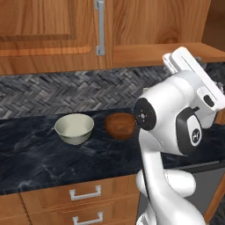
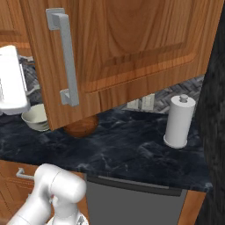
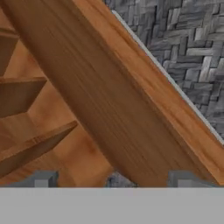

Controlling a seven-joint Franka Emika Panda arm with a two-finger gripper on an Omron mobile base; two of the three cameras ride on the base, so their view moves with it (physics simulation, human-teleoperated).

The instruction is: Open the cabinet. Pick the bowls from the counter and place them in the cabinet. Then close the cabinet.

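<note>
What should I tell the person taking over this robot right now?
Gripper: open, empty, up at the cabinet.
Cabinet: one door swung open, the other door shut.
Bowls: the cream bowl and the wooden bowl sit side by side on the counter.
Done: one door opened.
Left: put both bowls inside, close the cabinet.

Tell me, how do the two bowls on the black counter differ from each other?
The pale bowl is cream-green glazed ceramic; the brown bowl is dark reddish wood. The pale bowl sits left, in the open, while the brown bowl sits right, next to the robot's arm, and in the right base view is half hidden behind the open cabinet door. Both are round, upright, similar in size, and rest on the counter.
</note>
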